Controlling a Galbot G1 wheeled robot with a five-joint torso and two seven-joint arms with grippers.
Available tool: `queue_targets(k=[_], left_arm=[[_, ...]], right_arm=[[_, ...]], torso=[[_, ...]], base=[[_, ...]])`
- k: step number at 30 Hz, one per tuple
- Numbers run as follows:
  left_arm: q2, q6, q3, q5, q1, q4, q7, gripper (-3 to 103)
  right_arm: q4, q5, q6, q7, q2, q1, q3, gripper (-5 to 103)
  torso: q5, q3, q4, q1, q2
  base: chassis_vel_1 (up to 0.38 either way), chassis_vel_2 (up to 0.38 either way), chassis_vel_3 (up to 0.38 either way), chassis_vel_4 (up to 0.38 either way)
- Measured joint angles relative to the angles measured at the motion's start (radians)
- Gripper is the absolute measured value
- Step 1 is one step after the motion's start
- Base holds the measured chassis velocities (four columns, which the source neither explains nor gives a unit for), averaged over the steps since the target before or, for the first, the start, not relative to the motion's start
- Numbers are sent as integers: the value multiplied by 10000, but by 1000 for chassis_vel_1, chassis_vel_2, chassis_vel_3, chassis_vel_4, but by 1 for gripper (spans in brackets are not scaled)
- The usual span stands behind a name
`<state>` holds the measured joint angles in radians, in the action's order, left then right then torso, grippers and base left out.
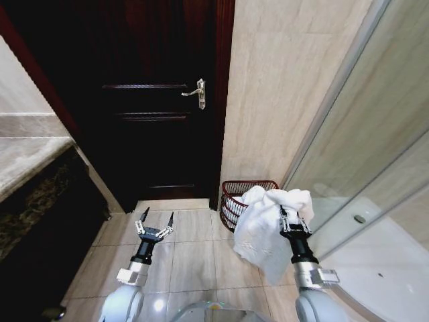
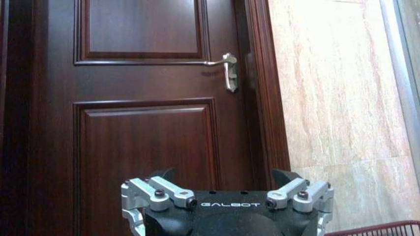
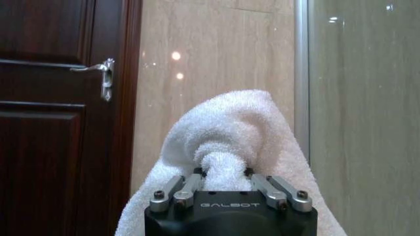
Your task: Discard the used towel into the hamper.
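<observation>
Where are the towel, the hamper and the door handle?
towel (image 1: 265, 228), head view, middle of the hanging cloth.
hamper (image 1: 231, 201), head view, left side of its wire wall.
door handle (image 1: 198, 92), head view, on the metal lever by its plate.

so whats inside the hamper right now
Nothing shows inside the hamper where its far wall and left side are visible. The towel, clamped in the right gripper, hangs in front and hides its right part.

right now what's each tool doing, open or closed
Left tool: open, empty, held over the floor tiles.
Right tool: closed on the white towel, near the hamper.
</observation>
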<state>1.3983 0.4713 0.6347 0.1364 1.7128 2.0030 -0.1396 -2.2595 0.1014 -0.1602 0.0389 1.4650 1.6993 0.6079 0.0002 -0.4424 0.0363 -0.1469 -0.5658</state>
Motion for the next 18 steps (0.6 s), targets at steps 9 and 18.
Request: queue_targets(k=[9, 18], left_arm=[[421, 96, 110, -141, 13, -158, -160, 100], [1434, 1016, 378, -247, 258, -1065, -204, 100]], right_arm=[[-268, 1527, 1767, 230, -1435, -2389, 98, 27], [735, 3886, 3179, 476, -3417, -6195, 64, 27]], torso=[[-1, 10, 2, 7, 15], [-6, 32, 4, 21, 56]], base=[[0, 0, 0, 0], [0, 0, 0, 0]])
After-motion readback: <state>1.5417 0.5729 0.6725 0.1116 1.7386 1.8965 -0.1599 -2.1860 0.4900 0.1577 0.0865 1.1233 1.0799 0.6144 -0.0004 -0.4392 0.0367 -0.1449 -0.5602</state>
